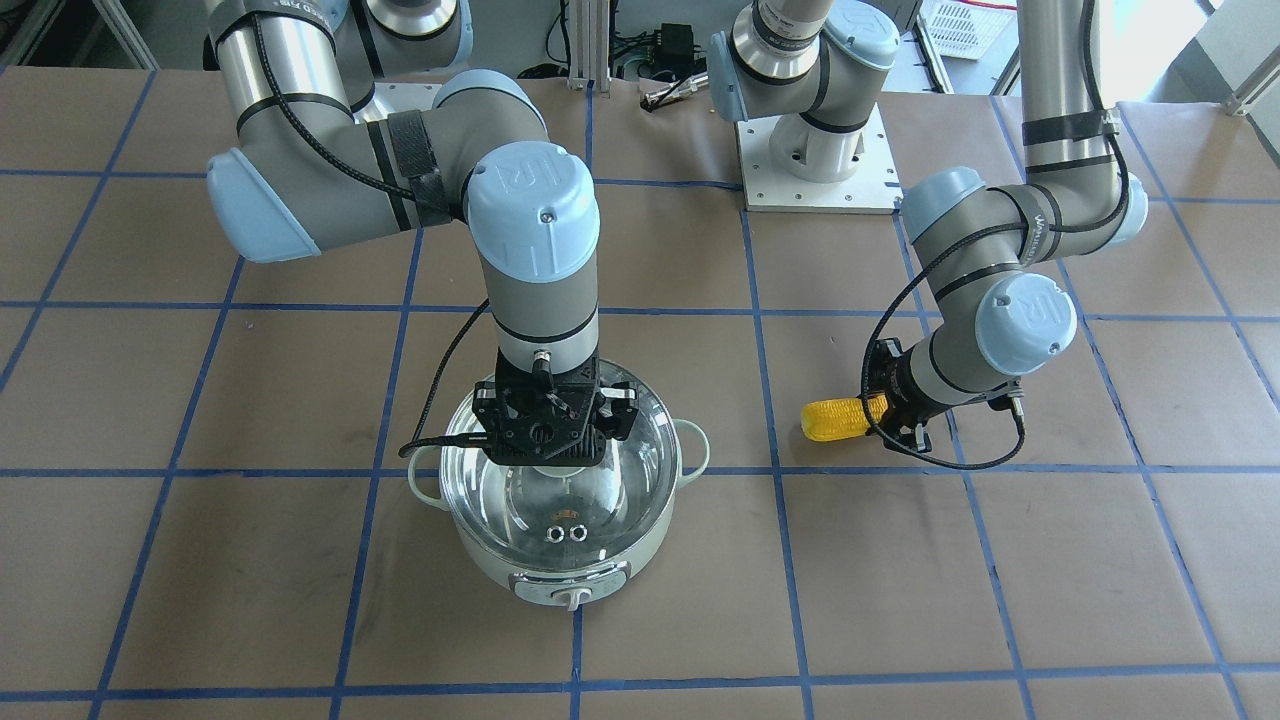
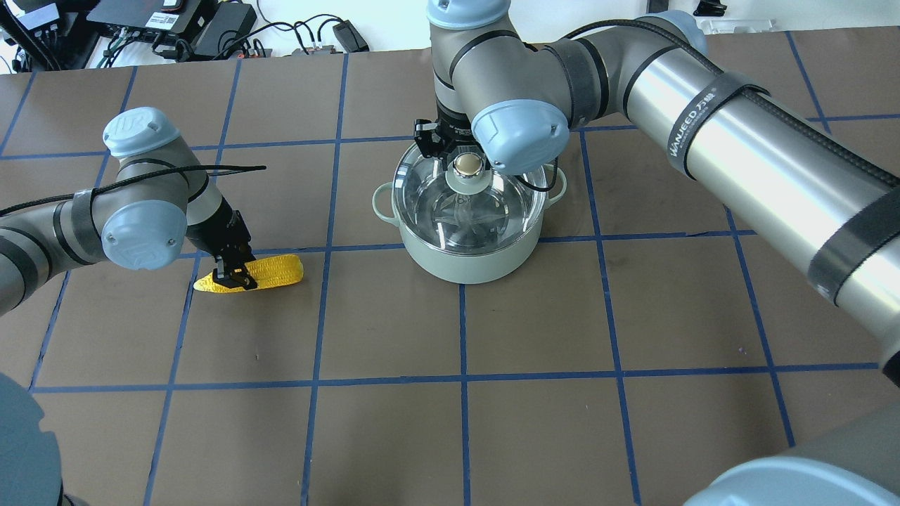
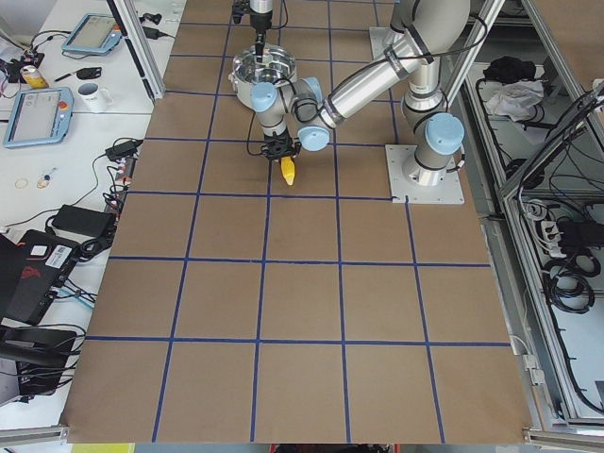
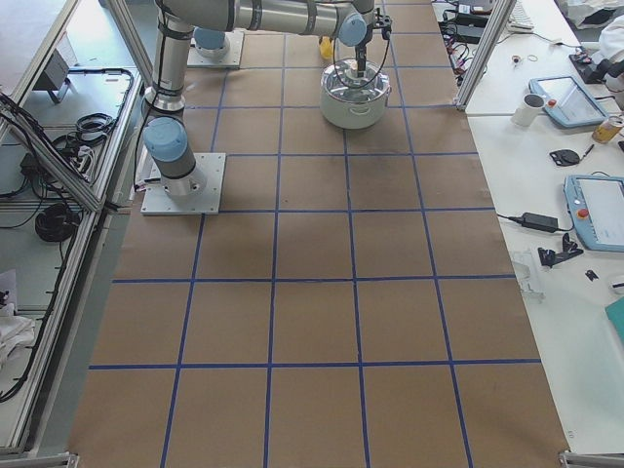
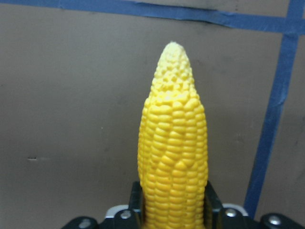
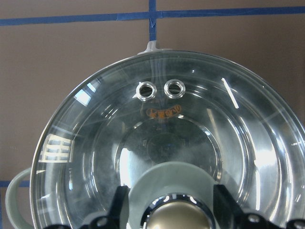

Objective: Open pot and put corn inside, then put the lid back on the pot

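The corn (image 2: pixel 275 270) lies on the brown table on my left side; it also shows in the front view (image 1: pixel 833 420). My left gripper (image 2: pixel 234 275) is shut on it near one end, a finger on each side, with the pale tip pointing away in the left wrist view (image 5: pixel 172 133). The mint-green pot (image 2: pixel 464 261) stands mid-table with the glass lid (image 2: pixel 429 211) seated on it. My right gripper (image 1: pixel 548 458) comes straight down over the lid. In the right wrist view its fingers (image 6: pixel 120 205) stand on both sides of the knob's pale green base (image 6: pixel 174 183).
Blue tape lines (image 2: pixel 460 337) divide the table into squares. The pot's control knob (image 1: pixel 573 598) faces the operators' side. The left arm's white base plate (image 1: pixel 815 165) sits at the table's back edge. Side benches hold tablets (image 4: pixel 593 210) and cables.
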Robot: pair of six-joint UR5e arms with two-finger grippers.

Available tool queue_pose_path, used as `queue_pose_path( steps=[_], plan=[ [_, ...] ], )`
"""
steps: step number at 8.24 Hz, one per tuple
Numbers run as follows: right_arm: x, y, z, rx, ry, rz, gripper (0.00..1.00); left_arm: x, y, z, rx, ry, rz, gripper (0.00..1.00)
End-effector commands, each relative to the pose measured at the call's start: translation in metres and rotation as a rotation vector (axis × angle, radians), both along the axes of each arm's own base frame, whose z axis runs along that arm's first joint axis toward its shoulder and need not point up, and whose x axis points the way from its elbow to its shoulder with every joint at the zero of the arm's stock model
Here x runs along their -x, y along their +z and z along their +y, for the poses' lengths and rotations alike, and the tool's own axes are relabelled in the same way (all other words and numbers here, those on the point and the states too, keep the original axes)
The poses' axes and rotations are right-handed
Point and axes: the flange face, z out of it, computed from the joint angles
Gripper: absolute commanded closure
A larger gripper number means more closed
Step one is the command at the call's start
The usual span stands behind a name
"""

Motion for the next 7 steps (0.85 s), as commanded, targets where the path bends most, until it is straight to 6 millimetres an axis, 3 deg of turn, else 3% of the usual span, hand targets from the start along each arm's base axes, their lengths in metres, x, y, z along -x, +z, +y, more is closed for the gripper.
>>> queue_pose_path(
  steps=[1,4,6,7],
  plan=[
    [0.0,0.001,0.0,-0.001,0.011,-0.001,0.4,0.002,0.004,0.001,-0.007,0.011,0.002,1.0],
    [0.001,0.001,0.001,-0.008,0.015,0.006,0.51,0.004,0.017,0.008,-0.041,0.015,0.003,1.0],
    [0.001,0.004,0.002,-0.004,0.014,0.009,0.6,0.0,0.06,-0.008,0.045,0.029,-0.02,1.0],
    [0.002,0.015,0.003,0.013,0.014,0.003,0.6,-0.003,0.084,-0.019,0.052,0.066,-0.026,1.0]
  ],
)
